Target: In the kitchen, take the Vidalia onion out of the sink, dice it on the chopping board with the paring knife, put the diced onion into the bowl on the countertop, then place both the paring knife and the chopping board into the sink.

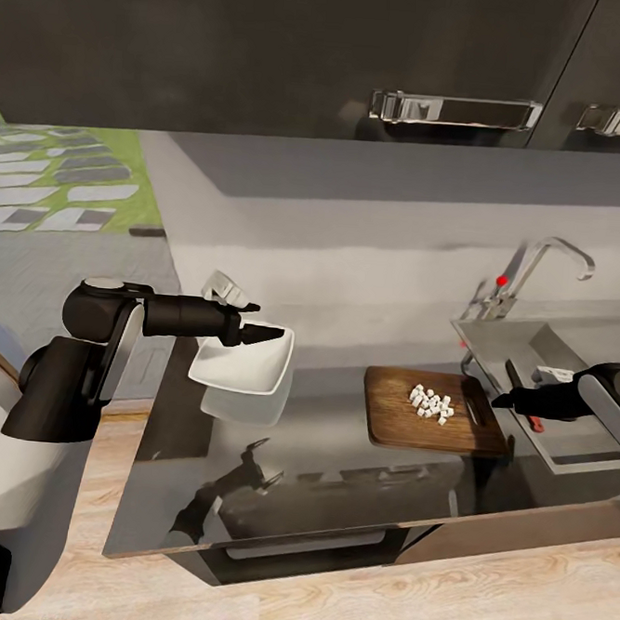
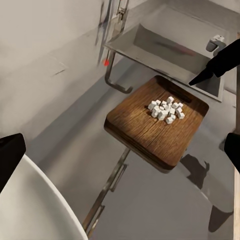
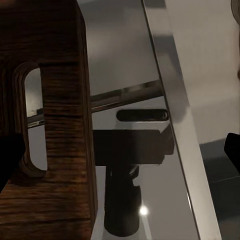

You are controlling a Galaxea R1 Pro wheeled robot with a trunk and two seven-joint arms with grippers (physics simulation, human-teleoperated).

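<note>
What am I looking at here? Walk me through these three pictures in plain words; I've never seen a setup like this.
This is a simulated two-armed robot at a kitchen countertop. The big picture comes from a camera on its head, looking down over both arms. The other two come from cameras near each arm's end effector.

On the countertop lies a wooden chopping board with a small heap of diced onion on it. The sink is beside it.

The left end effector is at the rim of a white bowl. Whether it actually grips the bowl, I cannot tell. The left wrist camera looks past that bowl toward the board.

The right end effector is open at the board's slotted handle end, which its wrist camera shows up close.
</note>
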